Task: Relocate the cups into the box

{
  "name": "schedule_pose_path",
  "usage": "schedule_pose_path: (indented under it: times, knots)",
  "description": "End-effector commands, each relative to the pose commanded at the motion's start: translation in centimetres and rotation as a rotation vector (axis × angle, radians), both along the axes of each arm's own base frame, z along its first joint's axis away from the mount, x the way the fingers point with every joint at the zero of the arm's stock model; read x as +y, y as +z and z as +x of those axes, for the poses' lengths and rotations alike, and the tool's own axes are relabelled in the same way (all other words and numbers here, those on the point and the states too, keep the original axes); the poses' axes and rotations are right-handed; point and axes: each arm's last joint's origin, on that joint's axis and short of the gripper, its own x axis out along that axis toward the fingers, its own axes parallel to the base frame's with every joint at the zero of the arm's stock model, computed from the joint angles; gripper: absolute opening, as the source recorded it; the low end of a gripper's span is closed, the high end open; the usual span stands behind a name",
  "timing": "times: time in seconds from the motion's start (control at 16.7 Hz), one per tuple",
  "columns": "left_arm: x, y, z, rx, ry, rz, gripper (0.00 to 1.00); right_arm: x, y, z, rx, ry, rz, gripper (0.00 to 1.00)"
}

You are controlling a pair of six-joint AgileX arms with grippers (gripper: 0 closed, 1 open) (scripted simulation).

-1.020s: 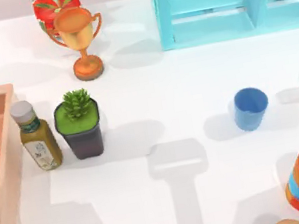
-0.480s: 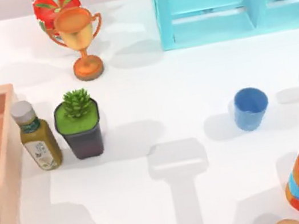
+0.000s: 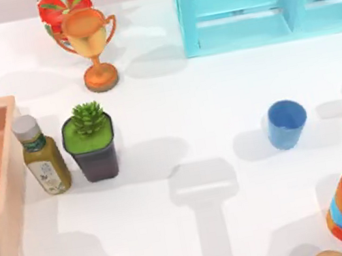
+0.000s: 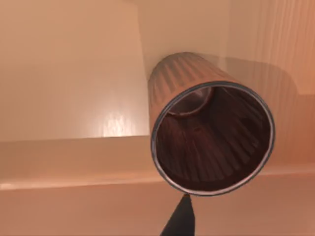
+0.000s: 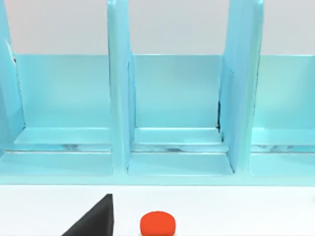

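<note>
Judging by looks, both cups are light and rigid, the brown one ribbed and the blue one smooth, best pinched across the rim wall. Seen from the left wrist, the brown cup (image 4: 209,125) sits over the box (image 4: 69,78) floor; whether that end effector clenches it I cannot tell. On the worktop (image 3: 175,114), right of centre, stands the blue cup (image 3: 285,123).

Left finger (image 4: 181,221): black, matte, tapered to a narrow tip.
Right finger (image 5: 94,220): black, flat-faced, wedge-shaped, plainly finished.
</note>
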Motion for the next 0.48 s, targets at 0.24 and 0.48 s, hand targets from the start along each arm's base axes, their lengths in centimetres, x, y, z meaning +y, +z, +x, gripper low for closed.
schedule_pose_path:
  times: [0.24,0.48]
  knots:
    - [0.0,0.0,0.0,0.0,0.0,0.0,1.0,0.0,0.0,0.0,0.0,0.0,0.0,1.0]
    - [0.0,0.0,0.0,0.0,0.0,0.0,1.0,0.0,0.0,0.0,0.0,0.0,0.0,1.0]
